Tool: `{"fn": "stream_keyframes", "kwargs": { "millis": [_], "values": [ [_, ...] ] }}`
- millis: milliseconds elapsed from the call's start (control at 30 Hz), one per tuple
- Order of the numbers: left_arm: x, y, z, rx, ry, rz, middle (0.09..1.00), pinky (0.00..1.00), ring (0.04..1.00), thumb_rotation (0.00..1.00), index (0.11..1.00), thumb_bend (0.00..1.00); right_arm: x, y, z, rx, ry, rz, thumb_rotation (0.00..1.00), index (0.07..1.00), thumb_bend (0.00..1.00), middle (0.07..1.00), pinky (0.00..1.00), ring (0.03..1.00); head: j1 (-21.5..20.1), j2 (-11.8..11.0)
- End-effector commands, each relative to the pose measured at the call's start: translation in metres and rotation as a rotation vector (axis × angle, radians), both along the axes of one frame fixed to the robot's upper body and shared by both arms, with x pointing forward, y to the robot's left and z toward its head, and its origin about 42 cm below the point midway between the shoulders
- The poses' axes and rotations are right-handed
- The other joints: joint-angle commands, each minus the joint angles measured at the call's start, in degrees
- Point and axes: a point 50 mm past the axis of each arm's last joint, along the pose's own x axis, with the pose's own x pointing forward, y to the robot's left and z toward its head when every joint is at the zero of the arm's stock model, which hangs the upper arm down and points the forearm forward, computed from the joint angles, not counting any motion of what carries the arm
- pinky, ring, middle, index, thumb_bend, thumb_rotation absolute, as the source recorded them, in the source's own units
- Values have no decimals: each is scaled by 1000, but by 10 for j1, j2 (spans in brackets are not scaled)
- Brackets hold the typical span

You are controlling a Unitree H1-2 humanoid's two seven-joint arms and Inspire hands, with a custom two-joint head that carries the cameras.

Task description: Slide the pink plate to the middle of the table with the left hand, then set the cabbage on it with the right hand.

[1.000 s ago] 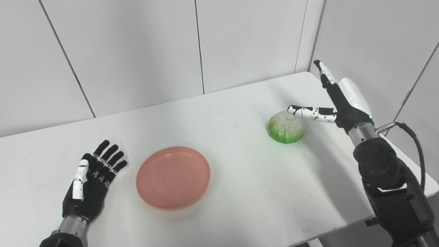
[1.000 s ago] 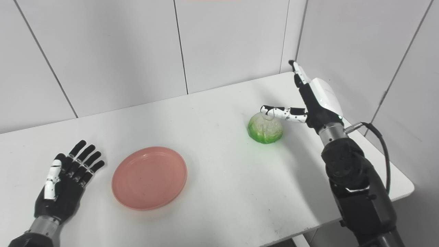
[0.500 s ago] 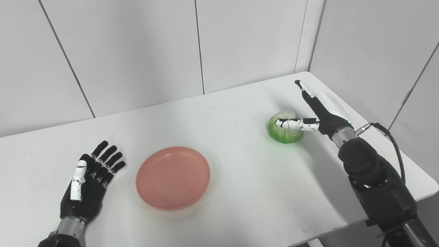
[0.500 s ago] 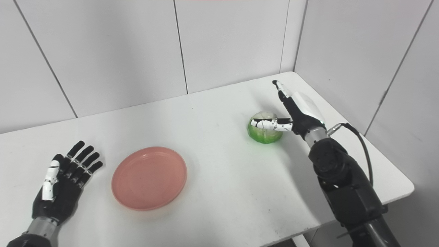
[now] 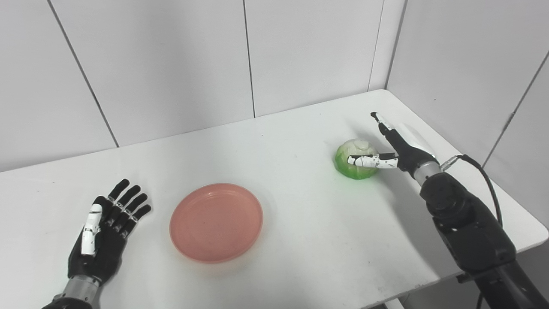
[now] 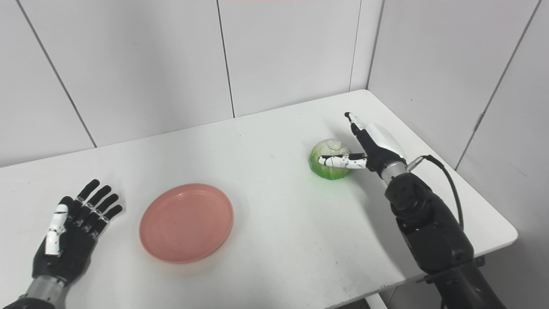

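The pink plate (image 5: pixel 216 222) lies flat on the white table (image 5: pixel 296 231), left of the middle. The green and white cabbage (image 5: pixel 355 158) sits on the table at the right. My right hand (image 5: pixel 396 146) is down at the cabbage's right side, open, with the thumb laid across its front and the fingers stretched out past its far side. My left hand (image 5: pixel 103 236) lies open and empty on the table, palm up, a little left of the plate and apart from it.
White wall panels close the table's back and right sides. The table's right corner (image 5: pixel 532 234) and front edge are near my right arm. A black cable (image 5: pixel 493 184) runs along the right forearm.
My right hand has come down from above the cabbage to its right side, with the thumb now against it. My left hand has drawn back a little toward the lower left. Plate unmoved.
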Motion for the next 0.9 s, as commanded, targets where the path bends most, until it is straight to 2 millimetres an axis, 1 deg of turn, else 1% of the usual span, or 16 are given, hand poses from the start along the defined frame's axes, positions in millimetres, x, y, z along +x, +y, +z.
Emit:
{"fn": "stream_keyframes", "kwargs": {
  "millis": [0,233,300,467,533,867],
  "values": [
    [-25,14,-38,22,181,29,836,786,830,820,829,467,8,-6,28,-50,-84,-7,589,1000,1000,1000,878,996,1,1],
    [-25,17,-40,13,188,29,836,776,825,792,831,470,10,-5,23,-31,-34,0,577,1000,1000,1000,881,1000,0,1],
    [-25,18,-40,15,189,27,837,779,828,799,832,469,12,-5,19,-10,-39,13,563,1000,1000,1000,891,1000,-1,1],
    [-26,18,-39,1,200,28,836,767,822,781,828,477,19,-5,11,2,-37,23,556,1000,1000,1000,905,1000,-3,1],
    [-25,18,-39,-7,202,30,834,771,821,783,826,472,22,-5,9,-6,-33,28,552,1000,1000,1000,895,1000,0,4],
    [-26,19,-40,-1,195,25,836,773,824,791,831,468,30,-3,1,24,6,38,499,1000,1000,1000,913,1000,2,7]
  ]
}}
